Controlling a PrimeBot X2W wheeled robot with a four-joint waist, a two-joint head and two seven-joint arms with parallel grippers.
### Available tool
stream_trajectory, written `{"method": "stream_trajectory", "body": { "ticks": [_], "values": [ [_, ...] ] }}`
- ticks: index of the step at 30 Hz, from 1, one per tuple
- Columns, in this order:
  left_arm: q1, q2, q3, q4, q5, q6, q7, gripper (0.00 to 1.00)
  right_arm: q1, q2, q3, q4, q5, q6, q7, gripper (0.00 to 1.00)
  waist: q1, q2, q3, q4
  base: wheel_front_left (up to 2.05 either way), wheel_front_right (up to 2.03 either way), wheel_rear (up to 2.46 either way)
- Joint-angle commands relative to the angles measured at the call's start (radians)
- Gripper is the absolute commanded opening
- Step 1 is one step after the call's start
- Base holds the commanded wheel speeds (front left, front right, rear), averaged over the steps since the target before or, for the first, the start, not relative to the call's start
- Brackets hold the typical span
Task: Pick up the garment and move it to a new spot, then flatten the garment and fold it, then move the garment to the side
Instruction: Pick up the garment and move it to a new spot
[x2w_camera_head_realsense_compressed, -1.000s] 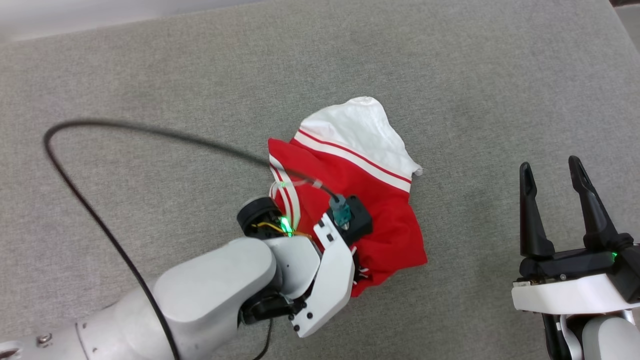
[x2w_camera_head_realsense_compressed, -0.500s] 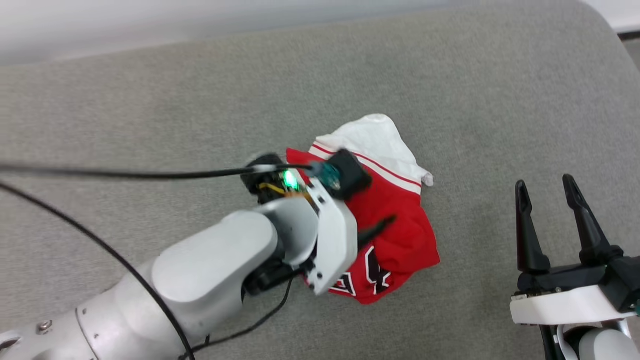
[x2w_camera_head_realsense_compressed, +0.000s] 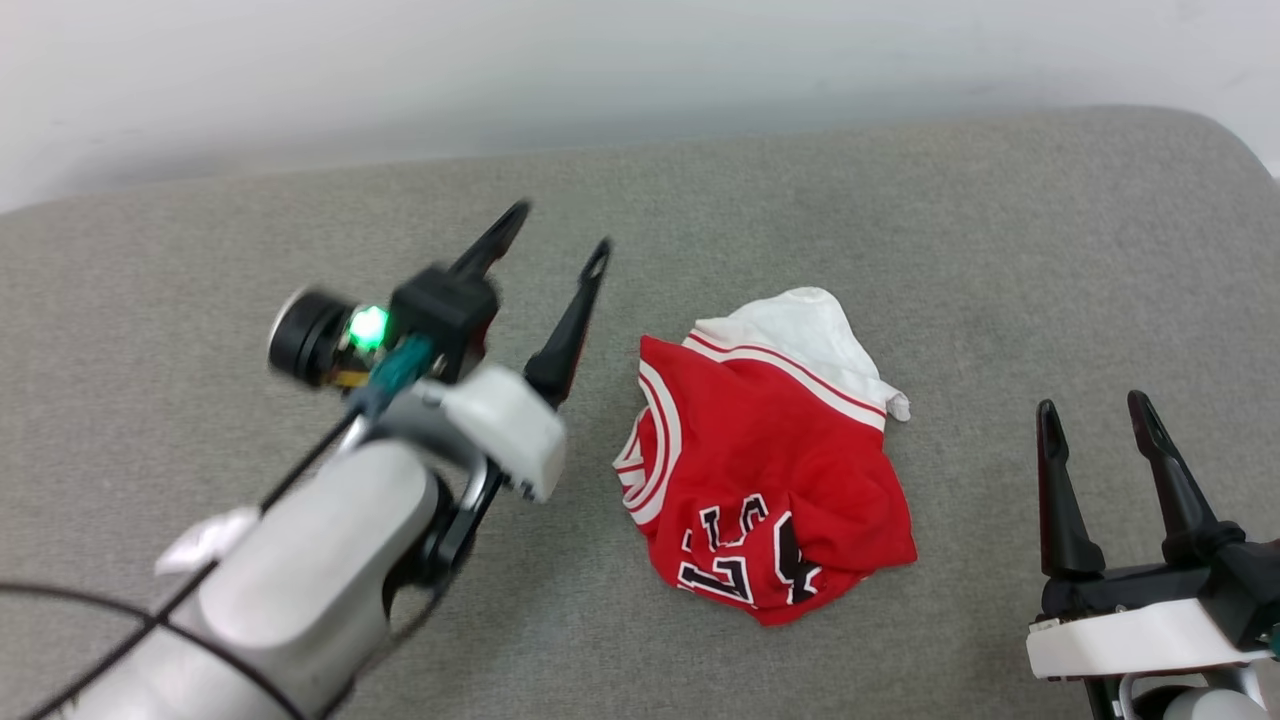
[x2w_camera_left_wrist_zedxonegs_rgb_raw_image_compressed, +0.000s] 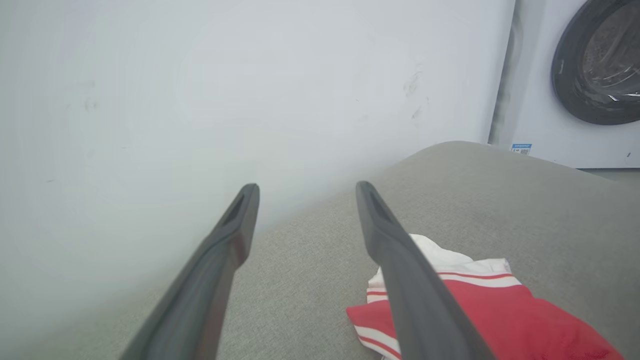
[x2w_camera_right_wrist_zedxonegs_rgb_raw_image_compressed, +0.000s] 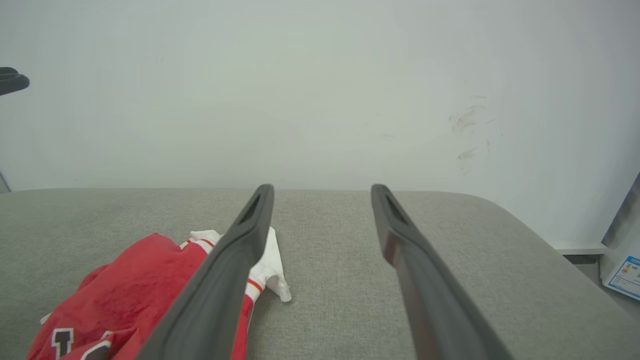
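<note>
The garment (x2w_camera_head_realsense_compressed: 770, 480) lies crumpled in a heap on the grey cushion (x2w_camera_head_realsense_compressed: 900, 220): red body, a white sleeve at its far end, black lettering at its near edge. It also shows in the left wrist view as the garment (x2w_camera_left_wrist_zedxonegs_rgb_raw_image_compressed: 500, 315) and in the right wrist view as the garment (x2w_camera_right_wrist_zedxonegs_rgb_raw_image_compressed: 135, 295). My left gripper (x2w_camera_head_realsense_compressed: 555, 240) hangs open above the cushion, left of the heap, holding nothing. My right gripper (x2w_camera_head_realsense_compressed: 1095, 420) stands open to the right of the heap, empty too.
A pale wall (x2w_camera_head_realsense_compressed: 600, 60) runs behind the cushion's far edge. A washing machine (x2w_camera_left_wrist_zedxonegs_rgb_raw_image_compressed: 590, 75) stands past the cushion's rounded end. A black cable (x2w_camera_head_realsense_compressed: 120, 620) trails from my left arm. Bare cushion lies around the heap.
My left gripper has opened, let go of the garment and lifted away to the left. The garment now lies free, lettering showing. The head camera has tilted up.
</note>
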Motion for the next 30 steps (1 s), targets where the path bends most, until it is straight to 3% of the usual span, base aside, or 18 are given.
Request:
{"method": "stream_trajectory", "body": {
  "ticks": [1,7,12,19,30],
  "values": [
    [0.046,-0.001,0.018,0.001,-0.001,0.035,-0.033,1.0,0.01,0.002,-0.004,0.003,0.005,0.0,-0.002,1.0,0.0001,0.0,-0.014,0.012,0.0,0.0,0.0],
    [0.204,0.006,0.12,-0.024,0.047,0.169,-0.087,1.0,0.028,0.002,-0.013,0.013,0.012,0.0,-0.002,1.0,0.0001,0.0,-0.044,0.03,0.0,0.0,0.0],
    [0.356,-0.037,0.278,-0.097,0.148,0.216,-0.088,1.0,0.039,0.002,-0.017,0.024,0.013,0.0,-0.002,1.0,0.0001,0.0,-0.063,0.039,0.0,0.0,0.0],
    [0.575,-0.133,0.491,-0.154,0.288,0.174,-0.087,1.0,0.054,0.002,-0.02,0.043,0.035,0.0,-0.002,1.0,0.0001,0.0,-0.095,0.029,0.0,0.0,0.0],
    [0.816,-0.298,0.731,-0.175,0.457,0.041,-0.087,1.0,0.105,0.002,0.007,0.061,0.103,0.0,-0.002,1.0,0.0001,0.0,-0.137,0.016,0.0,0.0,0.0]
  ]
}}
